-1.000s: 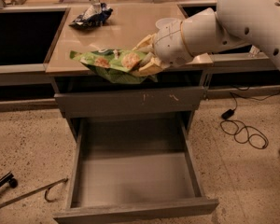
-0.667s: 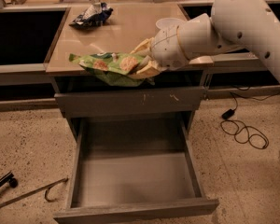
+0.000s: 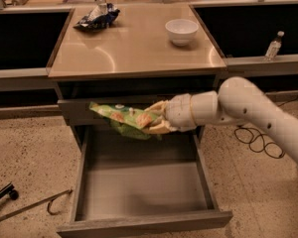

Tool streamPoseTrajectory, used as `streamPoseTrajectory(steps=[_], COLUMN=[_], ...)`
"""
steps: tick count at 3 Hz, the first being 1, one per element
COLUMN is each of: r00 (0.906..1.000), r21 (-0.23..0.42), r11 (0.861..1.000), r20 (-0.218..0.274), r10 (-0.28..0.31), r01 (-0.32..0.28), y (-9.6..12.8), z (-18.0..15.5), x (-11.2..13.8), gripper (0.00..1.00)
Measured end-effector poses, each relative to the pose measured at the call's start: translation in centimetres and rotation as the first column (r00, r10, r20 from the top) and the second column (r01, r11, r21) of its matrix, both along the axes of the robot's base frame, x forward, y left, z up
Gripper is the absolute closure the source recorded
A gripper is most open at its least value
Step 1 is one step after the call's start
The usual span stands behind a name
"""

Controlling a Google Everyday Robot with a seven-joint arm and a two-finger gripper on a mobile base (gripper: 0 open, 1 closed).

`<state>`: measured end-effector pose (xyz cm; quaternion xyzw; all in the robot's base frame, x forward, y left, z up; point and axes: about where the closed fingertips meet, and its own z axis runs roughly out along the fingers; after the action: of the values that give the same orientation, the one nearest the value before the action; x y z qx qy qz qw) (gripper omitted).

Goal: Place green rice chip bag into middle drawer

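The green rice chip bag is a bright green foil bag with orange chip pictures. It hangs in the air in front of the closed top drawer front, above the back of the open middle drawer. My gripper is shut on the bag's right end, with the white arm reaching in from the right. The middle drawer is pulled out, grey and deep, with nothing visible inside.
A white bowl and a dark blue and white snack bag sit on the tan counter top. A water bottle stands at the right. Black cables and a metal rod lie on the floor.
My gripper has come down with the green bag from counter-top height to in front of the top drawer front, just above the open drawer. The view has not shifted.
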<state>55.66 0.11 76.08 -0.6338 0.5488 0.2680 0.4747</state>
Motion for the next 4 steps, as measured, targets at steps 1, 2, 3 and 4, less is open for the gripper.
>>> streamPoseTrajectory(steps=[1, 2, 3, 4], r00=[0.9901, 0.9899, 0.9667, 0.9115], r21=[0.07, 0.07, 0.052, 0.024], r11=[0.996, 0.996, 0.993, 0.983], r20=[-0.134, -0.135, -0.24, -0.379], r10=[-0.042, -0.042, -0.09, -0.161], r01=[0.052, 0.052, 0.105, 0.184], y=[0.3, 0.3, -0.6, -2.1], z=[-8.3, -8.3, -14.8, -23.1], x=[-4.1, -4.1, -4.9, -7.2], gripper=[1.0, 1.0, 1.0, 1.0])
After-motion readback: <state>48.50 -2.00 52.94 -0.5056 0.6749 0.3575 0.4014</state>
